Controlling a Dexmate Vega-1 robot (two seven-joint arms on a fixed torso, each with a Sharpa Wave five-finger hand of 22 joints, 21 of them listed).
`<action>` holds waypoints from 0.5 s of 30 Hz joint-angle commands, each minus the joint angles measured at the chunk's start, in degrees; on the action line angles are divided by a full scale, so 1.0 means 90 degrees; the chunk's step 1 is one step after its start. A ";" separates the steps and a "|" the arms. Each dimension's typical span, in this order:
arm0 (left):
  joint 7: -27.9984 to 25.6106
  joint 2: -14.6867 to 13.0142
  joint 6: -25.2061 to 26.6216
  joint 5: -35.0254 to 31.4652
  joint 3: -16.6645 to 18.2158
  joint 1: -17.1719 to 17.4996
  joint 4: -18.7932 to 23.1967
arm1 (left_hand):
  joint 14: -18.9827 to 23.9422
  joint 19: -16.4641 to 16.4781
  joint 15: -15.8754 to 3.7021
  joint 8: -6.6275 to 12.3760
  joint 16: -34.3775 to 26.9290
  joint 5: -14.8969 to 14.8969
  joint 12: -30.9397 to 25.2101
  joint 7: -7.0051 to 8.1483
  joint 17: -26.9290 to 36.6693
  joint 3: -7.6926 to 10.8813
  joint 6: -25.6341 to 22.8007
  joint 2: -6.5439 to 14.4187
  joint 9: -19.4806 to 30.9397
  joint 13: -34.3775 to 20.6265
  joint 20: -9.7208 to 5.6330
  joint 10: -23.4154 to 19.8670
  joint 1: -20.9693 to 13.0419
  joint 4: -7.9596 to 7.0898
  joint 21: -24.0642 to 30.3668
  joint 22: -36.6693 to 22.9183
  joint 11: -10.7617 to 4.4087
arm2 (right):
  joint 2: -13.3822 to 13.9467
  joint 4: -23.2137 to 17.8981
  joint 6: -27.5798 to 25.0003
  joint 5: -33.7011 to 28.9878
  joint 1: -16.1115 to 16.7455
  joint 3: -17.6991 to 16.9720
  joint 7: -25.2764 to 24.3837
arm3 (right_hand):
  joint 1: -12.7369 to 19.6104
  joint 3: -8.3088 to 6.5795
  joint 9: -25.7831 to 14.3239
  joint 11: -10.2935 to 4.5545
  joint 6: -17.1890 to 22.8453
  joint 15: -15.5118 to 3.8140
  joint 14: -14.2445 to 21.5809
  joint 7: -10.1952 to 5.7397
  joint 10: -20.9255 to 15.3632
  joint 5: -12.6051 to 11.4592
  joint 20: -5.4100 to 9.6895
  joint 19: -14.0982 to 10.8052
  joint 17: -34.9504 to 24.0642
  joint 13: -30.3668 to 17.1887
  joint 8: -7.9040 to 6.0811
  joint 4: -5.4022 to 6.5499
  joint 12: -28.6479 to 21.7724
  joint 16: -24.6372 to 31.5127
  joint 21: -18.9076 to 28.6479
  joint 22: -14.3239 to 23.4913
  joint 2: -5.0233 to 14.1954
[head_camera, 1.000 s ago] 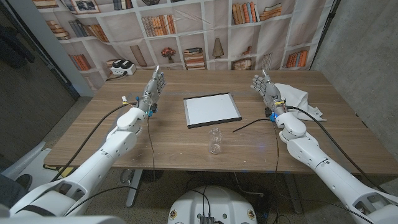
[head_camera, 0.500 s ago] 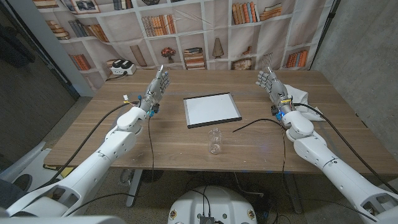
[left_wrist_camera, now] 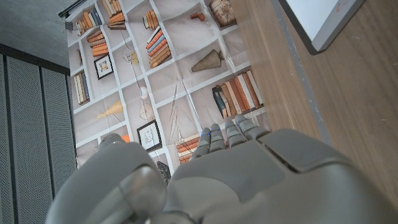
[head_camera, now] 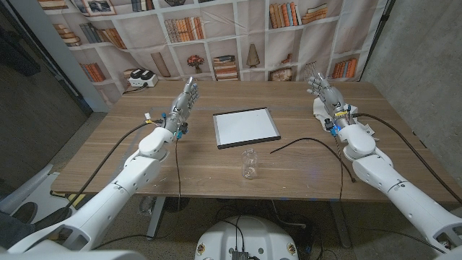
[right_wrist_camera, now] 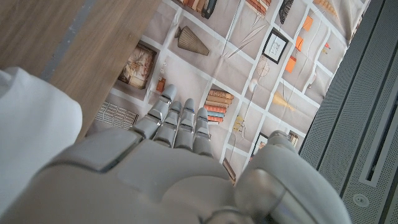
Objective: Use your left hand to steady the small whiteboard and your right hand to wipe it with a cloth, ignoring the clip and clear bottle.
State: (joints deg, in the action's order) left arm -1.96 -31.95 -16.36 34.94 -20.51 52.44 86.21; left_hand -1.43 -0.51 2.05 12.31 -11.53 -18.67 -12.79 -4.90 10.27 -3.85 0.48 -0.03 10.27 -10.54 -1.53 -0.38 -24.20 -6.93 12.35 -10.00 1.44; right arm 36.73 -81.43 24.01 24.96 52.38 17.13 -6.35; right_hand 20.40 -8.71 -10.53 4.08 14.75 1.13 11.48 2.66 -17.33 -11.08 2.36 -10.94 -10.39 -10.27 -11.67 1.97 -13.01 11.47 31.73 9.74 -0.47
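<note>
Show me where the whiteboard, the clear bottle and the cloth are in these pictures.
whiteboard (head_camera: 246,127), head view, middle of its white surface.
clear bottle (head_camera: 249,163), head view, middle of its body, lying near the table's front edge.
cloth (right_wrist_camera: 31,134), right wrist view, white fabric beside the right hand.

The whiteboard (head_camera: 246,127) lies flat in the middle of the table (head_camera: 108,155), untouched. Just in front of it, toward the robot, a clear bottle (head_camera: 249,164) lies on its side. A black cable (head_camera: 299,143) trails across the wood to the right of the bottle. The left hand (head_camera: 182,102) is raised to the board's left, fingers straight and empty. The right hand (head_camera: 325,96) is raised at the far right, fingers extended, over the white cloth (head_camera: 365,128), which is mostly hidden behind the arm.
</note>
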 commanded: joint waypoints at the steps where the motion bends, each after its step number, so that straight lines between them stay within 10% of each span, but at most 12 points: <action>1: -0.0149 0.0029 -0.0039 -0.0195 -0.0078 0.0029 0.0107 | 0.0039 0.0034 0.0030 0.0036 -0.0039 -0.0028 -0.0039 -0.0025 0.0013 0.0012 -0.0047 0.0013 0.0031 -0.0025 0.0013 -0.0048 -0.0044 0.0018 0.0025 -0.0021 0.0041 | 0.0430 -0.0199 -0.0311 -0.0683 0.0052 -0.0191 -0.0598 | 0.0091 -0.0022 -0.0014 0.0008 0.0088 0.0017 0.0087 -0.0008 -0.0102 -0.0048 0.0112 -0.0119 -0.0020 -0.0024 -0.0021 -0.0046 -0.0044 0.0042 -0.0027 0.0031 -0.0005; 15: -0.0268 -0.0077 0.0117 -0.0385 -0.0066 -0.0126 0.0154 | 0.0198 0.0175 0.0005 0.0021 -0.0050 -0.0034 -0.0021 -0.0026 0.0016 0.0010 -0.0128 0.0064 0.0032 -0.0025 0.0036 -0.0114 -0.0143 0.0061 0.0048 -0.0026 0.0046 | 0.0516 -0.0165 -0.0531 -0.1303 -0.0033 -0.0213 -0.1205 | 0.0112 -0.0023 -0.0017 -0.0028 0.0197 -0.0033 0.0168 -0.0053 -0.0196 -0.0054 0.0133 -0.0198 -0.0022 -0.0026 -0.0040 -0.0072 -0.0062 0.0048 -0.0055 0.0032 0.0004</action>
State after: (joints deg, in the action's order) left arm -3.70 -32.31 -16.06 32.49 -21.11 52.21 87.45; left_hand -1.05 -0.39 2.16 12.31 -11.53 -18.67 -12.79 -5.12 10.27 -3.68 0.09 0.58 10.27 -10.53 -1.40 -0.68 -24.83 -6.78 12.35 -10.00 1.74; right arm 39.99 -82.66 21.22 18.66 52.63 15.46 -12.53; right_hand 20.79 -8.86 -10.53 3.77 15.89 0.70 12.51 2.14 -18.25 -11.08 2.16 -12.16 -10.39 -10.27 -11.66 1.81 -13.22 11.47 31.35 9.74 -0.41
